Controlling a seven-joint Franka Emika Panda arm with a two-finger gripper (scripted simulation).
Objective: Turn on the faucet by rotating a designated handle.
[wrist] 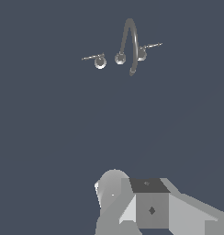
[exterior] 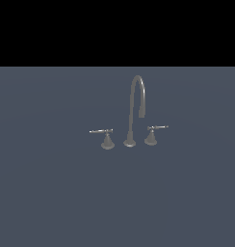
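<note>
Item 1. The faucet [exterior: 134, 108]: a small grey metal set standing on a flat slate-blue desk [exterior: 52, 193], just right of centre of the exterior frame. We list three pieces in a row, each apart from the next.

1a. Spout [exterior: 137, 91]: a tall thin gooseneck on a round base, with its outlet curving down toward the exterior view's right. It also shows in the wrist view [wrist: 129, 39].

1b. The handle [exterior: 106, 138]: a cone base at the exterior view's left of the spout. Its long thin lever lies level and points to that view's left. In the wrist view [wrist: 99, 60] it is seen from above, far from the camera.

1c. Twin handle [exterior: 151, 136]: a cone base at the exterior view's right of the spout, with a slightly shorter lever pointing right.

Item 2. Arm housing [wrist: 150, 206]: pale grey blocks, shown only in the wrist view and well apart from the faucet. The jaws do not show, so we cannot tell whether they are wide or narrow.
</note>
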